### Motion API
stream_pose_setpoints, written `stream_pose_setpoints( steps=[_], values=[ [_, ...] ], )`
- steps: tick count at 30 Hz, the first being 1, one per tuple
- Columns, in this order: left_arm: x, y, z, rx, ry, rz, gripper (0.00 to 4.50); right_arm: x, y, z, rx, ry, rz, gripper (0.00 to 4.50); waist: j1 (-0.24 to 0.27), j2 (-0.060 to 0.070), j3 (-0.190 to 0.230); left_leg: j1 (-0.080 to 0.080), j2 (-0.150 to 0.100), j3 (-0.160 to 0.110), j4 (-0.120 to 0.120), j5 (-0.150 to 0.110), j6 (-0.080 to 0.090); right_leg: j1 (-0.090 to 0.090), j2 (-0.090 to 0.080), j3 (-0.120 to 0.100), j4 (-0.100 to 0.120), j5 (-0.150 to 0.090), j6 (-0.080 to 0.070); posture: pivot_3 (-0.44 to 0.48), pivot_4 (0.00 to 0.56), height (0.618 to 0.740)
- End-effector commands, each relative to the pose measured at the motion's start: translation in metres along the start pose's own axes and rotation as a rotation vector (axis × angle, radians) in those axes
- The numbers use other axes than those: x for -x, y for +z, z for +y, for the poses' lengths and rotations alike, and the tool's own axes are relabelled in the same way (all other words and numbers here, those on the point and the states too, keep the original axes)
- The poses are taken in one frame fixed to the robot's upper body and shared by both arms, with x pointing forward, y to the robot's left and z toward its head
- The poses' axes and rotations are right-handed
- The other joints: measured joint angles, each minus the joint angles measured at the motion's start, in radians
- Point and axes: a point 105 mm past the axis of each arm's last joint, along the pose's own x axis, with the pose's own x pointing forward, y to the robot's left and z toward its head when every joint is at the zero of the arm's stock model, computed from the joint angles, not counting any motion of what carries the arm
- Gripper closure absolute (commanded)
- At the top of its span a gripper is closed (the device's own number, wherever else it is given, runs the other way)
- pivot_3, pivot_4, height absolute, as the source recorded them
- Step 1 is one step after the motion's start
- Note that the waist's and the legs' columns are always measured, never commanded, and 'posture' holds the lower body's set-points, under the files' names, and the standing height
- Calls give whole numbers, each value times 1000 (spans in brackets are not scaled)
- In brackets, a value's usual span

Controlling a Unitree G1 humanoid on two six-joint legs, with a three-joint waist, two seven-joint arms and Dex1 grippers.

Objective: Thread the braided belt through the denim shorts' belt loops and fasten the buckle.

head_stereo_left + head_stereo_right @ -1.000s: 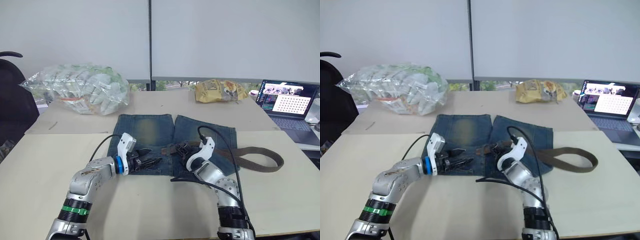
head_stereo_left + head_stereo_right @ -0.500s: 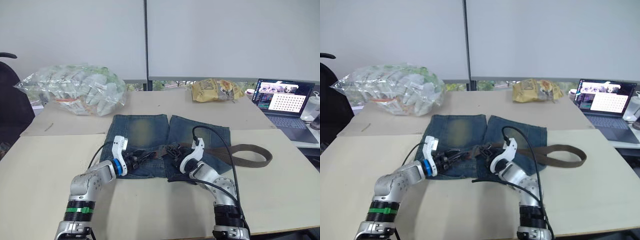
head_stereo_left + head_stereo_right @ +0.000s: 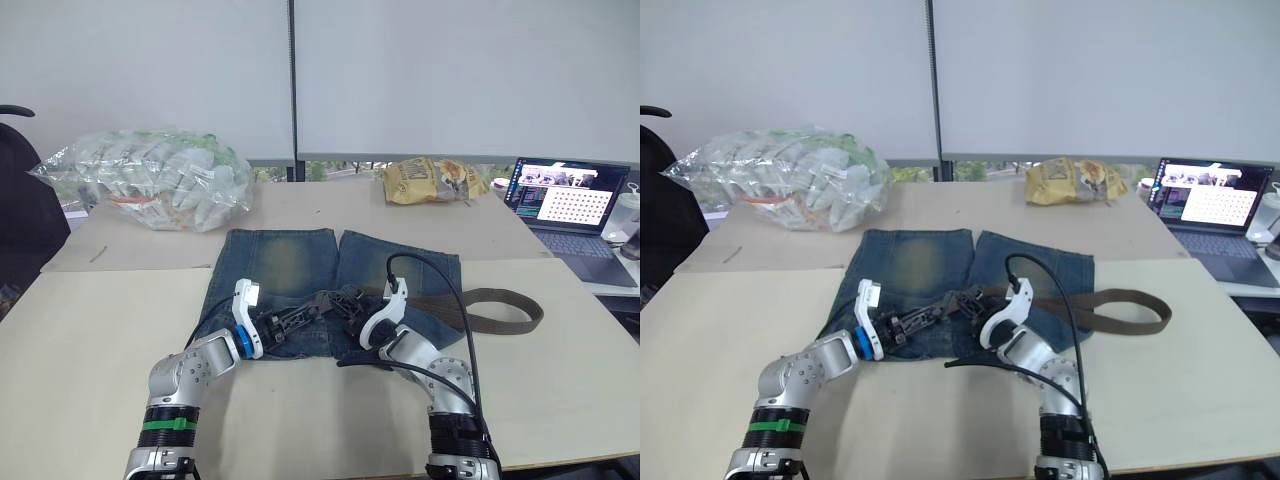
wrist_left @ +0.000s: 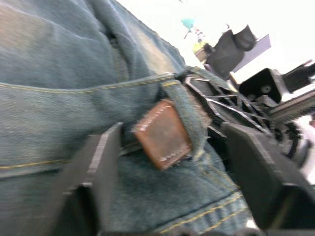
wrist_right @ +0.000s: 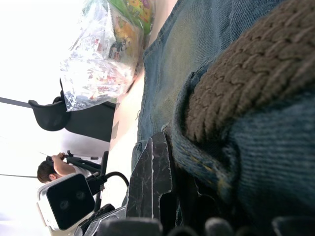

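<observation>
- Belt (image 3: pixel 500 310) loops off the denim shorts (image 3: pixel 290 265) to my right, its tip under a belt loop (image 4: pixel 189 115).
- My left gripper (image 4: pixel 162 162) straddles that tip, open; my right gripper (image 3: pixel 345 308), can't tell.
- Beige table (image 3: pixel 90 340); plastic bag (image 3: pixel 150 190), laptop (image 3: pixel 565 205) behind.

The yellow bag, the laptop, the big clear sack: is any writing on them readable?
No text can be read.
Yellow bag: dark print, too blurred to read.
Laptop screen: windows and a dotted grid, too small to read.
Clear sack: packets with printed labels, unreadable.
Leather tab on the shorts: no lettering visible.
</observation>
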Motion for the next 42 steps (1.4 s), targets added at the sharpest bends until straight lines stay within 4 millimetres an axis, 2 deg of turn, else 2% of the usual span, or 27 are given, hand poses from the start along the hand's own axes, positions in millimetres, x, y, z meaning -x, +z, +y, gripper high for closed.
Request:
stream_pose_setpoints(
  steps=[1, 6, 7, 12, 14, 16, 20, 23, 25, 27, 31, 34, 37, 40, 42],
  values=[
    [0, 1, -12, -5, -62, -2, 2634, -2, -3, 18, -18, 80, -1, 4500, 0, 0, 0, 0, 0, 0, 0, 0, 0, 0, 0, 0, 0, 0, 0, 0, 150, 740],
    [0, 3, -9, -4, -52, -17, 4314, -1, -3, 17, -14, 77, -5, 4500, 0, 0, 0, 0, 0, 0, 0, 0, 0, 0, 0, 0, 0, 0, 0, 0, 150, 740],
    [0, 4, -8, -7, -43, -25, 4435, 0, -3, 17, -12, 76, -4, 4500, 0, 0, 0, 0, 0, 0, 0, 0, 0, 0, 0, 0, 0, 0, 0, 0, 150, 740],
    [-1, 4, -4, -14, -21, -31, 4435, 8, -1, 13, 21, 62, -10, 4500, 3, 0, 0, 0, 0, 0, 0, 0, 0, 0, 0, 0, 0, 0, 0, 0, 150, 740],
    [-1, 3, -3, -15, -17, -30, 4500, 12, 1, 11, 47, 54, -17, 3645, 4, 0, 0, 0, 0, 0, 0, 0, 0, 0, 0, 0, 0, 0, 0, 0, 150, 740],
    [1, 4, -2, -17, -8, -34, 4500, 20, 6, 14, 50, 75, -39, 2956, 4, 0, 0, 0, 0, 0, 0, 0, 0, 0, 0, 0, 0, 0, 0, 0, 150, 740],
    [5, 7, 4, -16, 17, -49, 4500, 36, 23, 6, 82, 42, -108, 1573, 4, 0, 0, 0, 0, 0, 0, 0, 0, 0, 0, 0, 0, -1, 2, 0, 150, 740],
    [5, 8, 4, -25, 24, -47, 4500, 52, 34, 14, 109, 110, -130, 523, 6, 0, 0, 0, -1, 0, 0, 0, 0, 0, 0, 0, 0, -1, 2, 0, 150, 740],
    [4, 10, 2, -28, 23, -50, 4500, 61, 37, 19, 126, 143, -127, 6, 5, 0, 0, 0, -1, 0, 0, 0, 0, 0, 0, 0, 0, -1, 2, 0, 150, 740],
    [3, 11, 2, -34, 29, -51, 4500, 70, 37, 23, 168, 175, -100, 6, 5, 0, 0, 0, -1, 0, 0, 0, 0, 0, 0, 0, 0, -1, 2, 0, 150, 740],
    [4, 14, 4, -80, 67, -34, 4500, 108, 39, 37, 438, 257, 32, 6, 20, 0, 0, -1, -2, 0, 0, 0, 0, 0, -1, 0, -1, -2, 3, 0, 150, 740],
    [5, 17, 4, -115, 86, -18, 4500, 122, 45, 29, 613, 208, 101, 6, 29, 0, 1, -1, -2, 1, 0, 0, 0, 1, -2, 0, -2, -3, 4, 0, 150, 740],
    [4, 22, 4, -138, 90, -15, 4500, 131, 61, 23, 765, 150, 115, 6, 31, -1, 1, 0, -2, 0, 0, 0, 0, 1, -2, 0, -2, -3, 4, 0, 150, 740],
    [1, 24, 3, -151, 85, -10, 4500, 138, 71, 32, 754, 191, 99, 6, 31, -1, 1, 0, -2, 1, 0, 0, -1, 1, -2, 1, -2, -2, 4, 0, 150, 740],
    [-2, 23, 1, -153, 79, -10, 4500, 138, 67, 31, 691, 201, 106, 6, 32, -1, 1, 1, -2, 1, 0, 1, 0, 2, -2, 1, -1, -2, 4, 0, 150, 740]
  ],
)
